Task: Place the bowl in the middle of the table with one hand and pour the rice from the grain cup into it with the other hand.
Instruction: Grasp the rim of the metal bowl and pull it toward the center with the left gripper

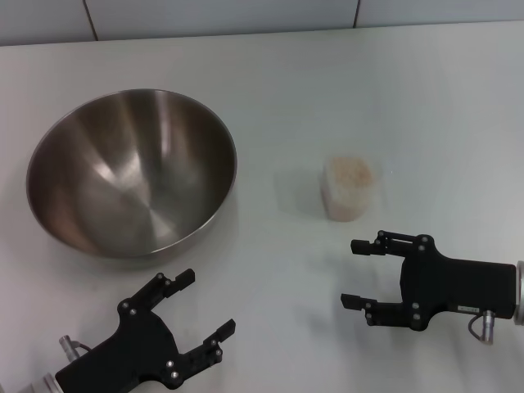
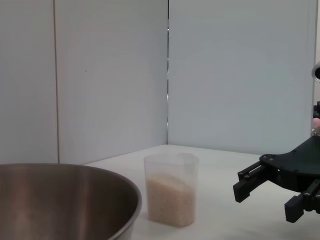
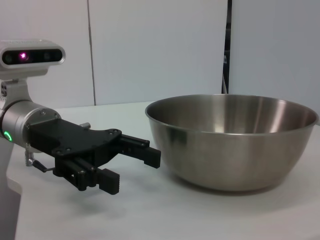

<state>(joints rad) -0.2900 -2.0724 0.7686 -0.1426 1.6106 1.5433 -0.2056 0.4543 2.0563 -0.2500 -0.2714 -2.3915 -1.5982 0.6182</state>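
Note:
The steel bowl (image 1: pixel 131 172) stands empty on the left part of the white table (image 1: pixel 344 90); it also shows in the left wrist view (image 2: pixel 65 200) and the right wrist view (image 3: pixel 235 137). The grain cup (image 1: pixel 350 187) stands upright right of the table's middle, part full of rice (image 2: pixel 170 197). My left gripper (image 1: pixel 206 304) is open and empty, just in front of the bowl; it also shows in the right wrist view (image 3: pixel 132 167). My right gripper (image 1: pixel 354 273) is open and empty, in front of the cup, and shows in the left wrist view (image 2: pixel 265 195).
A grey panelled wall (image 1: pixel 246 15) runs along the table's far edge.

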